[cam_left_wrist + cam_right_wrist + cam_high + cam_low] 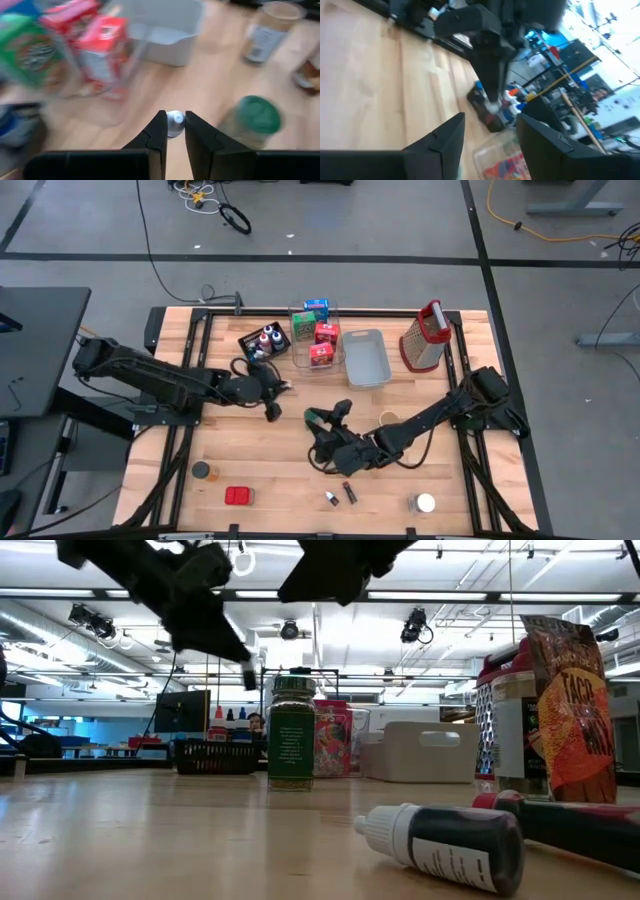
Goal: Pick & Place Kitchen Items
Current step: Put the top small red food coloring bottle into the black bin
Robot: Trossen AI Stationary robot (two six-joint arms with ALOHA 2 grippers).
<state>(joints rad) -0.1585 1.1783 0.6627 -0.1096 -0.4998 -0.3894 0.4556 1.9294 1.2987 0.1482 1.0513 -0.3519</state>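
Observation:
My left gripper (pixel 272 409) hangs above the table's middle, just near of the black tray (pixel 262 340) of coloured-cap bottles, and is shut on a tiny white-capped bottle (pixel 175 123). My right gripper (pixel 328 418) is open and raised, touching nothing, over a green-lidded spice jar (pixel 291 730) that stands on its base. The right wrist view looks past its open fingers (pixel 490 135) at the left gripper and the tray behind it. Red, blue and green little boxes (pixel 315 332) stand in the clear bin. My left gripper pinches the tiny bottle between its two fingers, just below the white cap (pixel 175 119), which shows in the gap. The fingers slant downward. The bottle is lifted clear of the table (pixel 247 678); its body is hidden by the fingers.
A grey-blue tray (pixel 365 357) and the red-handled grater (pixel 424 338) stand at the far right. Along the near edge lie a small can (pixel 203 470), a red box (pixel 238 496), two tiny bottles (pixel 340 495) and a round can (pixel 425 503). A jar (pixel 388 418) stands by the right arm.

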